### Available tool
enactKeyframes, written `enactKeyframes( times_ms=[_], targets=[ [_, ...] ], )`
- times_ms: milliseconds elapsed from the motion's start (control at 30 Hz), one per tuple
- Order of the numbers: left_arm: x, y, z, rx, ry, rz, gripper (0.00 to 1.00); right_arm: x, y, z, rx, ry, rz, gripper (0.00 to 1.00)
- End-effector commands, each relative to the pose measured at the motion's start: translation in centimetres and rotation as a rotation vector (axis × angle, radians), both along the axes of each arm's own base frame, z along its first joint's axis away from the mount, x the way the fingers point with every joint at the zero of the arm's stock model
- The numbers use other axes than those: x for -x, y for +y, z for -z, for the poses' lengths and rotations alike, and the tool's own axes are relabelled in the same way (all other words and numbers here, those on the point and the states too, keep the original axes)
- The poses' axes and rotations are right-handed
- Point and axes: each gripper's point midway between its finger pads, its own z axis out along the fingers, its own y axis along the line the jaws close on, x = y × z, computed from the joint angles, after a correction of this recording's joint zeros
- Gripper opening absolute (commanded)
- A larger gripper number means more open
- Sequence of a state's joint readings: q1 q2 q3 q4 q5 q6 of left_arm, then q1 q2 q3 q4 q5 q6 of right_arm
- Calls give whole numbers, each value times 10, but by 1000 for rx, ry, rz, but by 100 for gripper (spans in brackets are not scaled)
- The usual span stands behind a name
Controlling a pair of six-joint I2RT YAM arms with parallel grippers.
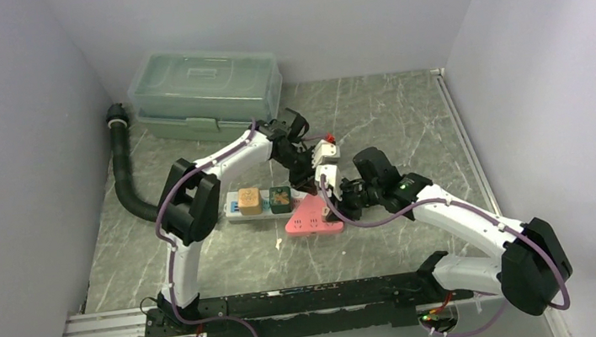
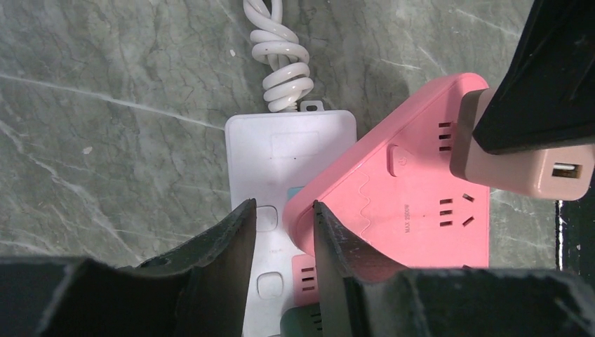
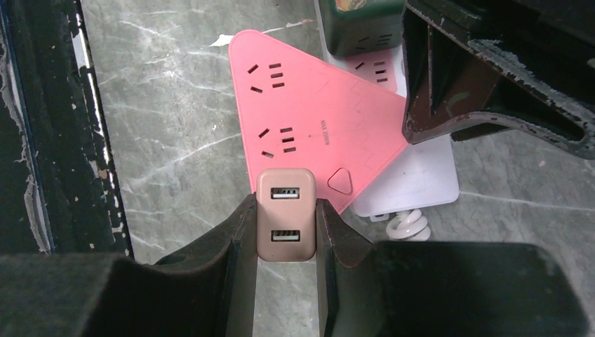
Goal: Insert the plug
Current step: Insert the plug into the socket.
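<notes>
My right gripper (image 3: pixel 284 200) is shut on a pinkish-tan USB charger plug (image 3: pixel 285 214), held over the button corner of the pink triangular power strip (image 3: pixel 309 119). In the left wrist view the plug (image 2: pixel 533 165) hangs at the pink strip's (image 2: pixel 393 210) right edge, beside a socket; I cannot tell if it touches. My left gripper (image 2: pixel 281 205) is slightly open and empty, low over the white power strip (image 2: pixel 288 154), its right finger at the pink strip's corner. In the top view both grippers, left (image 1: pixel 305 174) and right (image 1: pixel 339 200), meet above the pink strip (image 1: pixel 313 218).
The white strip (image 1: pixel 236 214) carries a brown cube plug (image 1: pixel 249 200) and a green plug (image 1: pixel 280 198). Its coiled white cable (image 2: pixel 284 63) comes off its right end. A clear storage box (image 1: pixel 205 90) and a black corrugated hose (image 1: pixel 124 175) stand at the back left.
</notes>
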State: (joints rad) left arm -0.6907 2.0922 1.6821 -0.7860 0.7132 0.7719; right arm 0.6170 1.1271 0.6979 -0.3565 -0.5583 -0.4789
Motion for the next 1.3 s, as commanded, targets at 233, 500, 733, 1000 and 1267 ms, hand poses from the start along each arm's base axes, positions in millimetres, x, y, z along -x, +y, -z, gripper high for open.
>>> enactKeyframes(
  times_ms=[233,500,733,1000,1267],
  targets=[
    [2,15,24,-69,-70,43,38,-1,3,6,-13,-23,-13,0],
    [4,18,27,-75,-88,58,36,8,-5,7,-2,-14,-12,0],
    [3,16,27,-78,-96,56,34,10,-7,10,11,-4,-16,0],
    [5,17,28,-78,-96,62,33,8,-15,16,54,-20,-1,0],
    [5,18,27,-77,-103,65,31,7,-19,20,83,-17,11,0]
  ],
)
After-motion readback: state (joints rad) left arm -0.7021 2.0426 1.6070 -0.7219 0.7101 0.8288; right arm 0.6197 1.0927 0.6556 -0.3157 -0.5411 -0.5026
